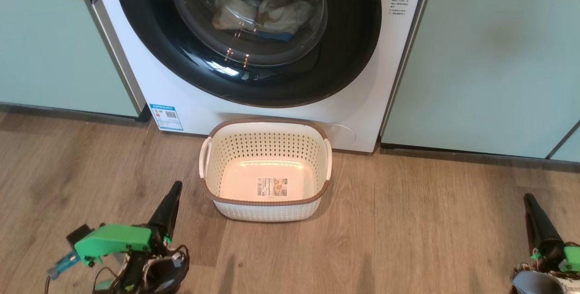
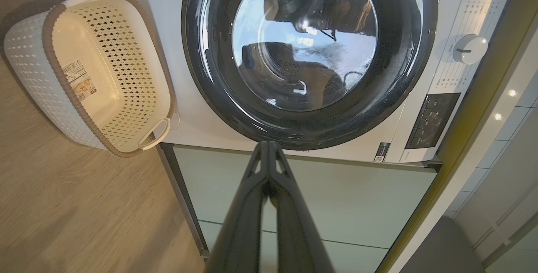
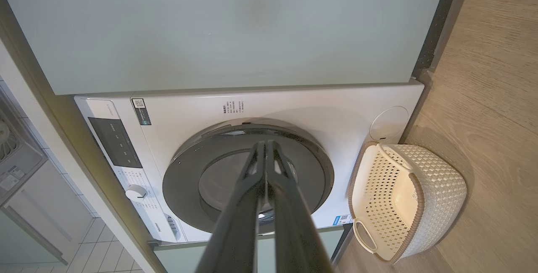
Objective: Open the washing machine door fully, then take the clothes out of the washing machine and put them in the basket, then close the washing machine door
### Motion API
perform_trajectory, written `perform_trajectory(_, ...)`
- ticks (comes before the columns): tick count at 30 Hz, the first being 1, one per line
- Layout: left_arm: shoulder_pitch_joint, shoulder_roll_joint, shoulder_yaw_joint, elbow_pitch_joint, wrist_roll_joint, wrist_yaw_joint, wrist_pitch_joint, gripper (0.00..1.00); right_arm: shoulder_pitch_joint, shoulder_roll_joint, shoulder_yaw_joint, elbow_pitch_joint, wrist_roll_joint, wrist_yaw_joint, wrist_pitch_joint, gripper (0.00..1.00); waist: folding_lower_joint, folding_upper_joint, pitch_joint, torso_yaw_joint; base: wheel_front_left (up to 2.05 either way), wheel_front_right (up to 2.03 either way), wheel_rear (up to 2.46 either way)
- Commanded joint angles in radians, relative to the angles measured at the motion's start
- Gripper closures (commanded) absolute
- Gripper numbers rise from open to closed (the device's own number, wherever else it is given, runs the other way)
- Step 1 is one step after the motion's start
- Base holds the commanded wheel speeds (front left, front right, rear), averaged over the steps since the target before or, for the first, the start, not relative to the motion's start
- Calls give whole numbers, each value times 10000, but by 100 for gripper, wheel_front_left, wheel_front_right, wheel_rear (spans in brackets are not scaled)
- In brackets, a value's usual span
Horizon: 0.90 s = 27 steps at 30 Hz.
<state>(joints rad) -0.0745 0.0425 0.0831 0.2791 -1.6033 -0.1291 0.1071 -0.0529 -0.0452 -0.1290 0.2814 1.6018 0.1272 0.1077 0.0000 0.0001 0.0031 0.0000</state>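
Note:
The washing machine (image 1: pixel 385 81) stands straight ahead, white, with its round black washing machine door (image 1: pixel 149 45) closed. Through the glass window I see the cream clothes (image 1: pixel 276 15) with a blue patch lying in the drum. On the floor right in front of the machine sits the basket (image 1: pixel 267 122), with only a label on its floor. My left gripper (image 1: pixel 176 187) is shut and holds nothing, low and to the basket's left. My right gripper (image 1: pixel 528 198) is shut too, far right. The left wrist view shows the left gripper (image 2: pixel 266 144) below the door (image 2: pixel 201 54) and basket (image 2: pixel 50 67).
Pale green cabinets flank the machine on the left (image 1: pixel 54 49) and right (image 1: pixel 489 58). Wooden floor (image 1: pixel 408 221) spreads around the basket. The right wrist view shows the right gripper (image 3: pixel 265 144), door (image 3: pixel 185 180), basket (image 3: pixel 437 197) and the machine's dial (image 3: pixel 136 192).

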Motion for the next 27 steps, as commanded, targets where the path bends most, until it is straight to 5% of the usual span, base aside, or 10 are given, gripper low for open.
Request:
perform_trajectory(1,-334,77,302,-343,-57,-16,58,100,-550,-50,156,-367,73,35,52,100,0,-1,0,0,0,0,0)
perform_trajectory(25,-2,0,1,-1,1,0,-1,100,-2,0,0,-1,1,0,-1,100,0,-1,0,0,0,0,0)
perform_trajectory(26,15,-7,-2,65,6,0,-8,0,20,0,12,66,-1,0,-6,0,0,-1,1,0,0,0,0)
perform_trajectory(27,66,-17,-6,193,8,2,-10,0,83,11,38,184,-1,0,-8,0,0,-1,1,0,0,0,0)
